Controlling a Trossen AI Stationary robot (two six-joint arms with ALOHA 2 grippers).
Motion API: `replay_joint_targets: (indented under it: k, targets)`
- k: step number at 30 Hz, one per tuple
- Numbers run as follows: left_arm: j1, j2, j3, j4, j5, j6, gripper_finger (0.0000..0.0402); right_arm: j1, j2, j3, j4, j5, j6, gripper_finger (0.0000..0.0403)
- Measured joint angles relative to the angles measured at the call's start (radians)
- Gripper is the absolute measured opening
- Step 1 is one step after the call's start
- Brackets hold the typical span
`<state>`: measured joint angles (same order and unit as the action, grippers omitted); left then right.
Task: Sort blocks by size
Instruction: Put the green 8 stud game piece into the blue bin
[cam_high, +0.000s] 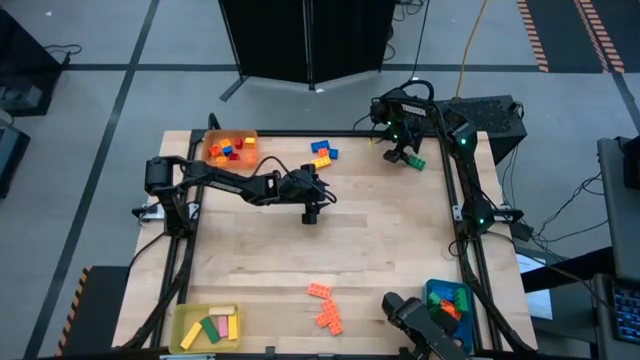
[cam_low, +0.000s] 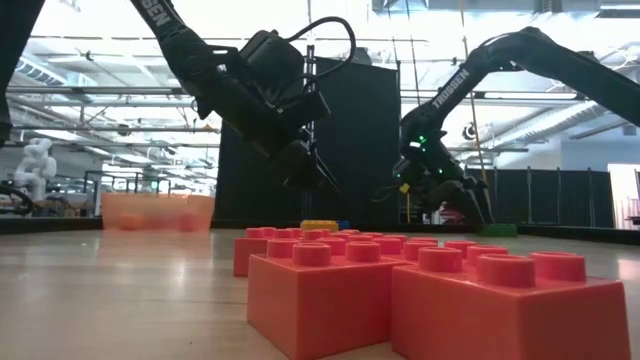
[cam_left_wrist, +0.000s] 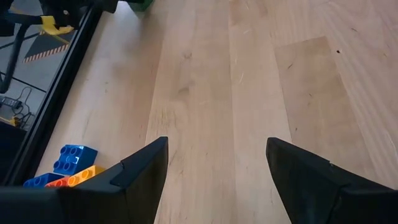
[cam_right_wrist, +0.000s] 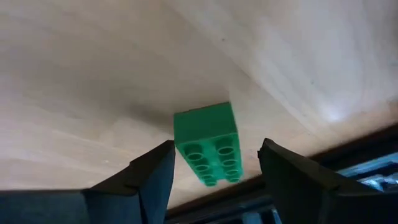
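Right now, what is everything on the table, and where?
Green studded plastic brick: one, far right corner, below the right hand.
Loose blue, yellow and orange bricks: small cluster, far edge, middle.
Orange bricks: several, near edge, middle.
Orange tray: one, far left, holding small bricks.
Yellow tray: one, near left, holding long bricks.
Blue tray: one, near right, holding bricks.
Left hand: open, empty, over mid-table.
Right hand: open, straddling the green brick.

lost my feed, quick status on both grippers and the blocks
Right gripper open over green studded plastic brick, far right corner. Left gripper open, empty, mid-table. Blue, yellow and orange bricks loose at far edge. Nothing in the way.
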<state>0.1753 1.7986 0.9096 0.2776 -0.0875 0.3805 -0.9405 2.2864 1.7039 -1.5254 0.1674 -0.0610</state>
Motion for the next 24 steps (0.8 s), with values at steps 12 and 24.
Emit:
replay_joint_targets:
  k: [12, 24]
  targets:
    - [0.0, 0.0, 0.0, -0.012, 0.0, -0.001, 0.0272, 0.007, -0.001, -0.052, -0.001, -0.006, 0.002, 0.0218]
    - [0.0, 0.0, 0.0, -0.011, 0.0, -0.002, 0.0272, 0.004, -0.001, -0.052, -0.015, -0.01, -0.038, 0.0116]
